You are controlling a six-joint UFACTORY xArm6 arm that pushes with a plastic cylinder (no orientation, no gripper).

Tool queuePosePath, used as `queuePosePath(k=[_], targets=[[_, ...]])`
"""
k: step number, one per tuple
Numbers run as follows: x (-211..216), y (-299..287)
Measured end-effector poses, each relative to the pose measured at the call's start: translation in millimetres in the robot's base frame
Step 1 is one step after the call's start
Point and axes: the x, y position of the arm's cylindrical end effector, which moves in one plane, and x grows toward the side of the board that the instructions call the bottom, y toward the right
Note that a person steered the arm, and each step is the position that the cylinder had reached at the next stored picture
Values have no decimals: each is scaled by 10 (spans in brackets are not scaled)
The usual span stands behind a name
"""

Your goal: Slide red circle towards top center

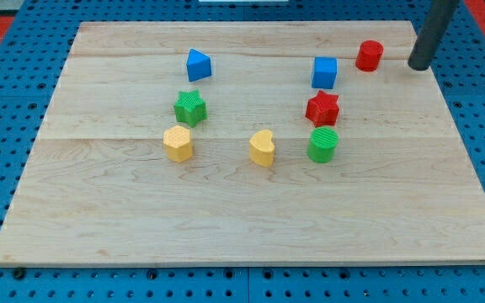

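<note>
While upright, red circle (370,55), my tip (418,65) right.

Only bit of me showing is the rod: a plain straight cylinder, dark charcoal grey going on black, matte with a faint sheen down one side. No screws, cables or markings visible. My tip (418,66) is cut flat and blunt.

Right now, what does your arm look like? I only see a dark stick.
That stick is all that shows: a plain, smooth, dark grey round rod entering from the view's top right. No cables, markings or claw. My tip is its blunt lower end, right of the red circle.
</note>
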Motion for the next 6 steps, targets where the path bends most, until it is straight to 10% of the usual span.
queuePosePath(k=[6], targets=[[-453,-2101]])
